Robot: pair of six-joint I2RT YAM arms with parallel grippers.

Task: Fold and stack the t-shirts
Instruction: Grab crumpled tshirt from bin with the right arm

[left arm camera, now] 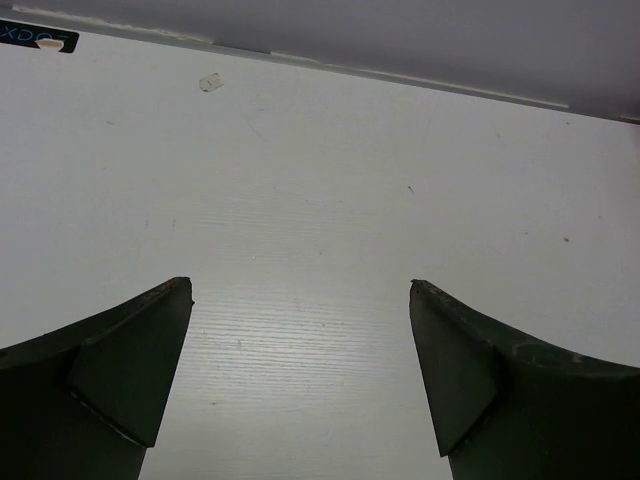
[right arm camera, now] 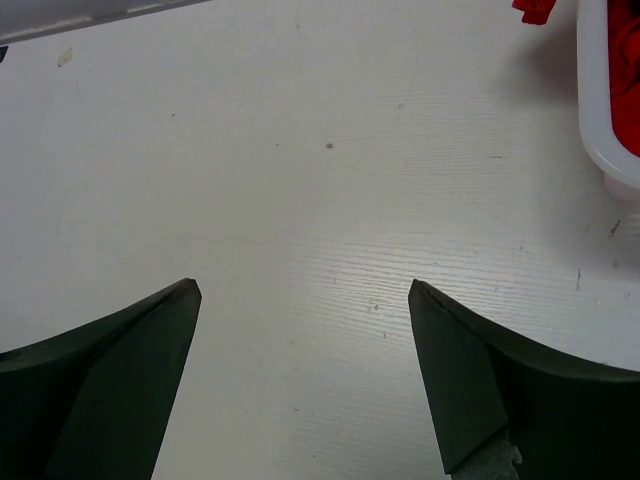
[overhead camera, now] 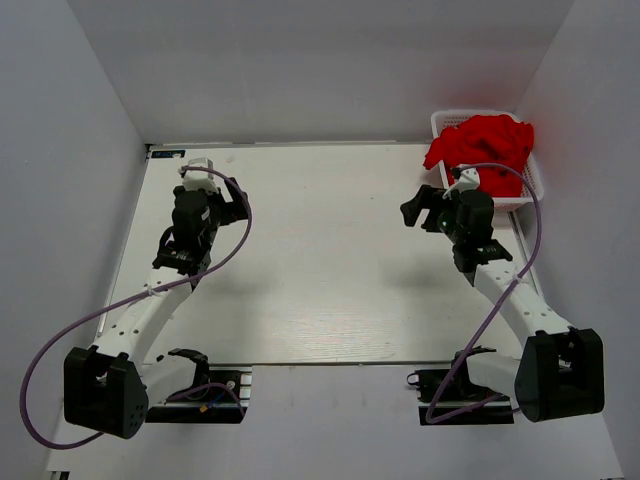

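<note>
T-shirts (overhead camera: pixel 480 152): bright red cloth in one crumpled heap, unfolded. The heap lies in the basket at the far right corner of the worktop. Some cloth hangs over the basket's left rim. How many shirts are in the heap cannot be told.
Basket (overhead camera: pixel 436 122): white plastic lattice, close to the right wall. Its edge also shows at the right of the right wrist view.
Worktop (overhead camera: pixel 320 270): pale, wood-grained surface with walls on the left, far and right sides.
Left gripper (left arm camera: pixel 300 290): fingers spread wide, nothing between them. It is over bare worktop at the far left, facing the far edge.
Right gripper (right arm camera: pixel 305 288): fingers spread wide, nothing between them. It is just near and left of the basket, apart from the red cloth.
Label (left arm camera: pixel 35 38): small dark strip at the far left edge of the worktop; its text cannot be read.
</note>
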